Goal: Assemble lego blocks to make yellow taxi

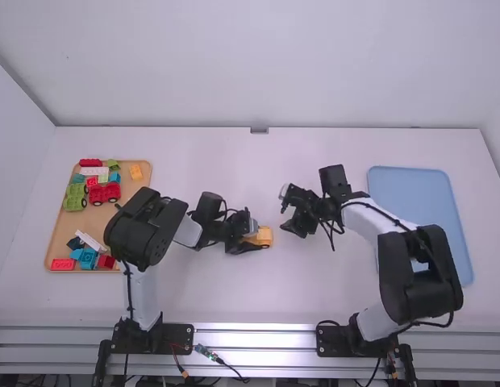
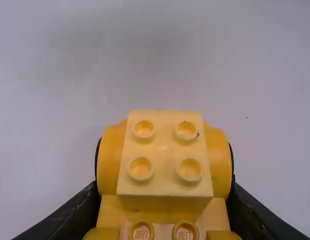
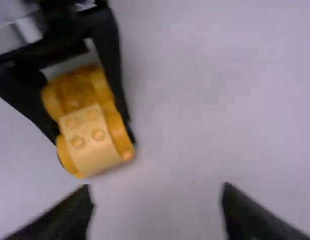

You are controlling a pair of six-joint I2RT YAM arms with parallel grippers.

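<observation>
And here's the yellow taxi body with rounded sides, near the middle of the white table, gripped across its flanks by the black two-finger left gripper. Smart hold, that: one finger either side, and the studs face up, free to take another piece. Set between the rounded sides is a pale yellow block with four round studs, square to the body as far as the left wrist view goes. Pressed fully home? Can't tell from here. Nor can I tell whether the body touches the table.

Across from it, the black two-finger right gripper hangs just beside the build, fingers spread, nothing between them. That spot looks well chosen: handy for pressing the block down or taking over the body while its partner steadies it. A downward push wants to be centred, I'd say, or the block could tip and the body twist between those fingers.

Over on the left, the tan shallow tray carries the loose stock, including a small orange-yellow block at the far end, a plausible next part. The taxi looks partly built, with its release the likely business in hand.
</observation>
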